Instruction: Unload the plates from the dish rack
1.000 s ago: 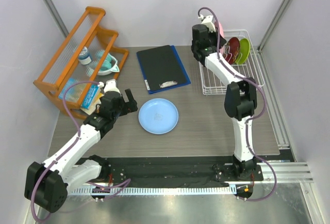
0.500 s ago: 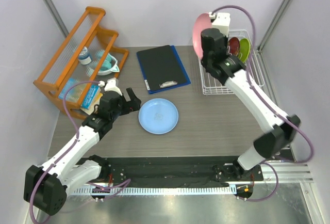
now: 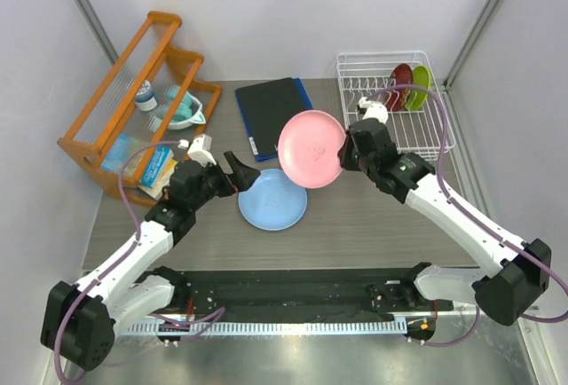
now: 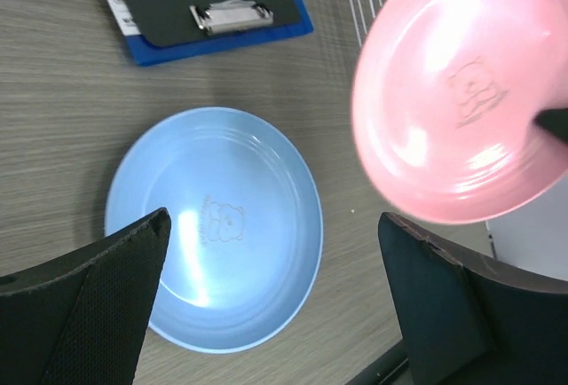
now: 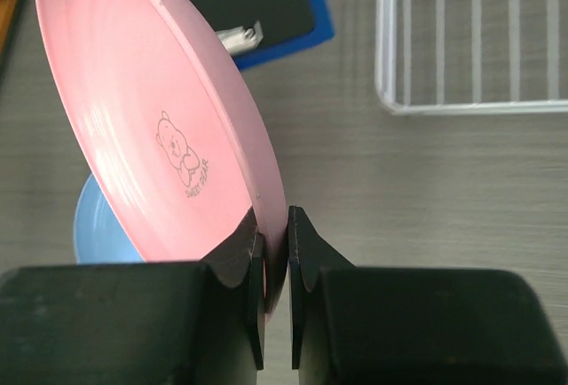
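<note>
My right gripper (image 3: 348, 156) (image 5: 273, 230) is shut on the rim of the pink plate (image 3: 311, 148) (image 5: 160, 128) and holds it tilted in the air, above the far right edge of the light blue plate (image 3: 272, 200) (image 4: 213, 225), which lies flat on the table. The pink plate also shows in the left wrist view (image 4: 461, 92). My left gripper (image 3: 238, 170) (image 4: 271, 292) is open and empty at the blue plate's left edge. The dark red plate (image 3: 401, 85) and the lime green plate (image 3: 419, 86) stand upright in the white wire dish rack (image 3: 364, 70) at the back right.
A black clipboard on a blue folder (image 3: 273, 112) lies behind the blue plate. An orange wooden shelf (image 3: 133, 92) with a teal bowl (image 3: 184, 112) and a bottle stands at the back left. Grey walls close in both sides.
My right arm has lifted the pink plate out of the rack and swung it left and forward, over the blue plate. My left gripper has edged right toward the blue plate.
</note>
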Controlling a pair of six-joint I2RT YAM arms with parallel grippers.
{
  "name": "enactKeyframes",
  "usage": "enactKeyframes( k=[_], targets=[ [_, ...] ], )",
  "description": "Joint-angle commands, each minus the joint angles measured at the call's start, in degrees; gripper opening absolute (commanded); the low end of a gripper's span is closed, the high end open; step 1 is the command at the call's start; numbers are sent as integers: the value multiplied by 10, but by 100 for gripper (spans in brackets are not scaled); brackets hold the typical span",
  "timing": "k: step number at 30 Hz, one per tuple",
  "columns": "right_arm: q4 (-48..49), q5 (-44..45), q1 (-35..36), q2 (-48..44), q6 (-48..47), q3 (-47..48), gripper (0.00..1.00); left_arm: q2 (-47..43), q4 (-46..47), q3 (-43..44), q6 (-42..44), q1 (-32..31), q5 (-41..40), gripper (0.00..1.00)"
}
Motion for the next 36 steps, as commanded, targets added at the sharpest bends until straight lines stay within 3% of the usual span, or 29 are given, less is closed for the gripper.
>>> enactKeyframes(
  k=[1,12,14,15,16,18,20,21,24,25,27,28,31,36],
  targets=[
    [98,-95,12,-39,76,-38,1,3,110,-27,-42,-5,60,99],
    [183,-186,36,-39,138,-107,1,48,180,-37,-67,-25,70,99],
    [199,-199,37,-43,151,-123,1,53,184,-38,-67,-27,67,91],
    [206,-203,37,-48,156,-129,1,57,188,-38,-66,-27,64,85],
    [215,-225,37,-51,166,-134,1,59,188,-37,-66,-27,64,68],
    [227,-231,36,-63,177,-151,1,64,182,-36,-65,-27,58,43],
    [235,-238,37,-68,186,-157,1,66,181,-37,-65,-27,53,32],
    [235,-242,37,-72,187,-157,2,67,176,-37,-64,-27,52,19],
    [233,-244,37,-76,188,-156,14,70,156,-34,-58,-27,39,0],
    [231,-242,37,-80,188,-156,21,67,149,-33,-58,-27,32,0],
    [225,-227,37,-83,186,-158,46,61,127,-32,-57,-27,17,0],
    [219,-220,37,-85,185,-158,48,52,122,-34,-56,-27,4,0],
    [182,-173,37,-88,163,-154,70,37,85,-36,-48,-27,-28,0],
    [130,-94,36,-97,128,-134,75,12,44,-41,-36,-27,-52,0]
  ],
)
